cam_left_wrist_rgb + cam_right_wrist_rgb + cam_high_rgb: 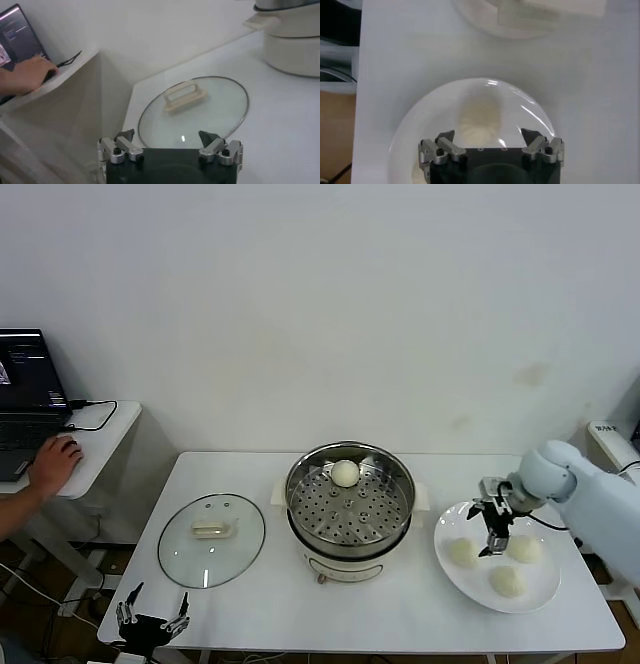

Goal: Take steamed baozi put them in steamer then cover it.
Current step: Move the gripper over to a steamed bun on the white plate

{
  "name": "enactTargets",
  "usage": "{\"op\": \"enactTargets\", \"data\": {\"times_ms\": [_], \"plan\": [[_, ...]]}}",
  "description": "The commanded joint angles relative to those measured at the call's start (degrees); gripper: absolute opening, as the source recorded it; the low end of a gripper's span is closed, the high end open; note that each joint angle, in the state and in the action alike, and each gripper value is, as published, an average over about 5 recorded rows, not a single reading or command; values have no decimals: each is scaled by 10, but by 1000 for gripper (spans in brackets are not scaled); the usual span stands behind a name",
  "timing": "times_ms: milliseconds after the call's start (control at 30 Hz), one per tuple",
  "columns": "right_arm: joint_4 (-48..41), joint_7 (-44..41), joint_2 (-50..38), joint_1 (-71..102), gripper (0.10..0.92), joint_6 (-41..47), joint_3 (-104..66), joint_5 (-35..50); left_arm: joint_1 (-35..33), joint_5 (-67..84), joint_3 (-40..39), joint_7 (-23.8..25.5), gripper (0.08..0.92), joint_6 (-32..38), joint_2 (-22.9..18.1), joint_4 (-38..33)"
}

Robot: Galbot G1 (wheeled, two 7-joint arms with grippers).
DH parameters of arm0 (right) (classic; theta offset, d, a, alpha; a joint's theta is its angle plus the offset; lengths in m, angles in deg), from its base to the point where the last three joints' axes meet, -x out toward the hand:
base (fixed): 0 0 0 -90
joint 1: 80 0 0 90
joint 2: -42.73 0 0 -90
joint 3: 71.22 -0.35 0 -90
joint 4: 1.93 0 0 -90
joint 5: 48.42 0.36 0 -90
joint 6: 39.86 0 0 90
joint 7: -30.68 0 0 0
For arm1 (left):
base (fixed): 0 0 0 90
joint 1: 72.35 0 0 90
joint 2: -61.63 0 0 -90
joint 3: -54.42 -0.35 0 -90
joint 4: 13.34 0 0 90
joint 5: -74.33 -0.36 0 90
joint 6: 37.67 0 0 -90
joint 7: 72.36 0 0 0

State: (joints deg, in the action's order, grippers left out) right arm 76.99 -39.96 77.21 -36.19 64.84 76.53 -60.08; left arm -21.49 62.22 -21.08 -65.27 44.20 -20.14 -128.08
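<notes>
Closest to you, at the front left corner of the surface (400,614), the left hand (152,620) is parked low just off the edge, fingers spread wide with nothing between them. In the left wrist view that hand (170,142) faces the glass lid (195,112), which lies flat on the surface with its cream handle (183,96) up.

In the head view the lid (211,539) sits left of the steamer (349,509), near it but apart. The steamer stands mid-surface on its cream base, uncovered, and one bun (345,473) rests on the perforated tray toward the back rim.

To the right, your right hand (496,536) hangs over the white plate (540,589), pointing down, between two of the three buns on it: one to its left (461,552), one to its right (524,549), and a third nearer the front (506,581). The right wrist view shows its fingers (444,147) open wide above the plate (475,115), gripping nothing. The fingertips do not touch the plate.

At far left, a person's hand (52,466) rests by a laptop (30,389) on a side desk (95,446).
</notes>
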Motion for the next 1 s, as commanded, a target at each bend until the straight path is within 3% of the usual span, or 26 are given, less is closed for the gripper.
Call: {"op": "enactTargets", "data": {"times_ms": [33, 300, 1000], "plan": [[-13, 8, 14, 27, 823, -7, -16, -14, 0, 0, 0, 0, 823, -1, 1, 2], [-40, 50, 31, 40, 823, -27, -23, -21, 5, -4, -4, 0, 823, -1, -2, 12], [-48, 36, 37, 52, 823, -28, -26, -40, 8, -5, -5, 0, 823, 0, -3, 20]]}}
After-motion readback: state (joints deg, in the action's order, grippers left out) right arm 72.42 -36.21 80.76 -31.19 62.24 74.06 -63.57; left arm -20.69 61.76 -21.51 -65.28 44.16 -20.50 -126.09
